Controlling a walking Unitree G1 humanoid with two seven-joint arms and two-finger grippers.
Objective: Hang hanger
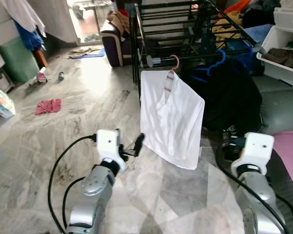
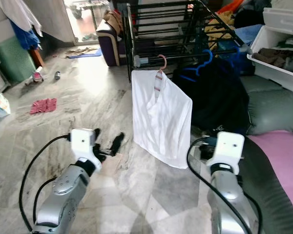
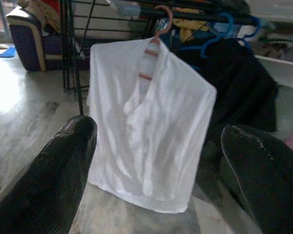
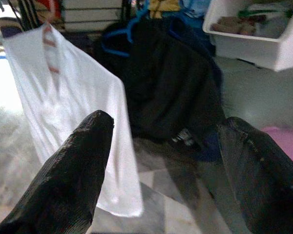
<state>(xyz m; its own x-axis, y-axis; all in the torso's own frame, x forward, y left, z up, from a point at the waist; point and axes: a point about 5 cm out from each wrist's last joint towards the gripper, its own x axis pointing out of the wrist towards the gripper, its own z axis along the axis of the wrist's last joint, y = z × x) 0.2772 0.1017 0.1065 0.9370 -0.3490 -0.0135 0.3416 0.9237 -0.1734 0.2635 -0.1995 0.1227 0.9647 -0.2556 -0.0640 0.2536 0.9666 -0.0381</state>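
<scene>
Your pink hanger (image 1: 173, 68) already hooks the drying rack's (image 1: 185, 29) lowest front rail, white shirt (image 1: 171, 119) draping floorward (so it reads as hung). Left gripper (image 3: 156, 161) and right gripper (image 4: 161, 161) both gape wide, holding nothing, short of it.

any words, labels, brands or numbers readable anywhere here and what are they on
None can be read.
Small white marks near the hem of the black garment hanging on the blue plastic hanger: too small and blurred to read.
Colourful printed package on the grey marble floor: print too blurred to read.
White shirt on the pink hanger: no text visible.
</scene>
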